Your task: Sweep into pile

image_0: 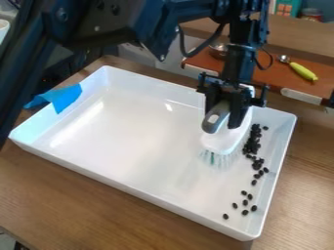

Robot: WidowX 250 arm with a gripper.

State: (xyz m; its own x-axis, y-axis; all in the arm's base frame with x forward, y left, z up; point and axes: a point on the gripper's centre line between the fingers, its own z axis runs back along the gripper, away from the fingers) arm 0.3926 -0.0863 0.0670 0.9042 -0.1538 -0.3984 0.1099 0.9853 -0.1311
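Your gripper [225, 107] has its jaws closed on the brush [227, 139], which stands in the white tray [130, 136] just beside the black pieces [254, 208]; you look to be at the sweeping step. Next, you likely need to bring the bristles behind the strays at the near end and push them towards the clump. You have one brush, one tray and seven near-end strays; the clump is too crowded to count
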